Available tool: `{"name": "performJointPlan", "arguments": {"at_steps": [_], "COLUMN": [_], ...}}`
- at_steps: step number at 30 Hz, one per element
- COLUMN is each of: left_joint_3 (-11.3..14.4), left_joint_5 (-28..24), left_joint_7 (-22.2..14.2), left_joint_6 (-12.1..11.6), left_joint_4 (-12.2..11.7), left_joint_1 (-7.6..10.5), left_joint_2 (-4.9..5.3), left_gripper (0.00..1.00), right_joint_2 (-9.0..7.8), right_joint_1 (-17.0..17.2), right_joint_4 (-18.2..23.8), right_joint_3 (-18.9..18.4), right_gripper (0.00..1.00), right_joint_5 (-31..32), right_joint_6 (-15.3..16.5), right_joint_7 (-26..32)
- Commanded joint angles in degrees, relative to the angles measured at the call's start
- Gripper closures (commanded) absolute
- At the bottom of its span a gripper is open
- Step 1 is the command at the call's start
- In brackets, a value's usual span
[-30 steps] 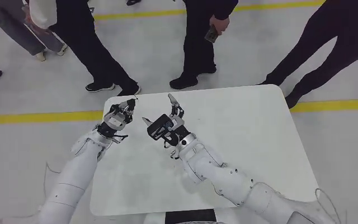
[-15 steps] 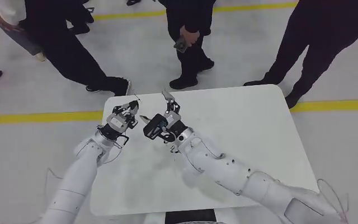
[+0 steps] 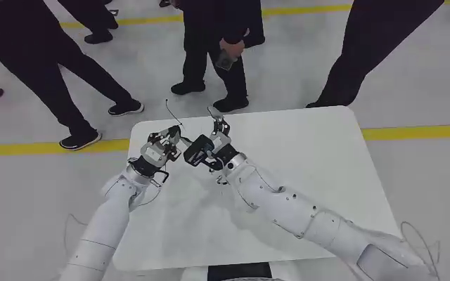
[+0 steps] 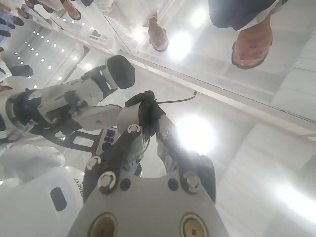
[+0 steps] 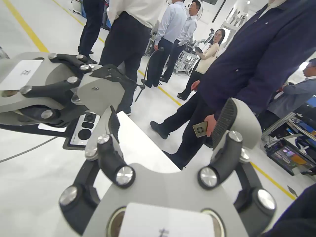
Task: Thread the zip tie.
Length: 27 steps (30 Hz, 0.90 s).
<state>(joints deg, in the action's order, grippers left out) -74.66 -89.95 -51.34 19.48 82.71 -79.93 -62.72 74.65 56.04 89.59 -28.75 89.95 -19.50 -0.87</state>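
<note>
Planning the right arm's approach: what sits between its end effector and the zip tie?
Nothing: the right wrist view shows bare air from the open right end effector to the zip tie held in the left end effector.

zip tie (image 4: 175, 100): thin black plastic, smooth, with a slight sheen.
my left gripper (image 4: 147, 104): pale grey finger shells, matt, plastic by the look; the black linkage behind them is duller.
my right gripper (image 5: 170, 114): the same matt grey shells; its pad (image 5: 223, 122) is black, finely ribbed, rubbery.
screw heads (image 5: 208, 176): bare bright metal, brushed and shiny.
table (image 3: 316, 161): white, smooth, faintly glossy.
</note>
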Motion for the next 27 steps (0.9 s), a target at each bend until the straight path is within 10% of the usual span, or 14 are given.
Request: {"name": "performJointPlan", "arguments": {"at_steps": [1, 3, 6, 27], "left_joint_3": [0.0, 0.0, 0.0, 0.0], "left_joint_5": [0.0, 0.0, 0.0, 0.0], "left_joint_7": [-0.1, -0.1, -0.1, -0.1], "left_joint_6": [0.0, 0.0, 0.0, 0.0], "left_joint_4": [0.0, 0.0, 0.0, 0.0], "left_joint_1": [-0.04, -0.04, -0.04, -0.04], "left_joint_2": [-0.07, -0.07, -0.07, -0.07], "left_gripper": [1.0, 1.0, 1.0, 1.0], "right_joint_2": [-0.08, -0.18, -0.27, 0.62], "right_joint_1": [0.0, 0.0, -0.1, -0.7], "right_joint_4": [-0.1, -0.3, -0.5, -1.4], "right_joint_3": [0.0, 0.0, 0.2, 2.5], "right_gripper": [0.12, 0.56, 0.7, 0.8], "right_joint_5": [0.0, 0.0, 0.0, 0.0], "right_joint_6": [0.0, 0.0, 0.0, 0.3], "right_joint_7": [-0.4, -0.8, -1.7, -3.6]}}
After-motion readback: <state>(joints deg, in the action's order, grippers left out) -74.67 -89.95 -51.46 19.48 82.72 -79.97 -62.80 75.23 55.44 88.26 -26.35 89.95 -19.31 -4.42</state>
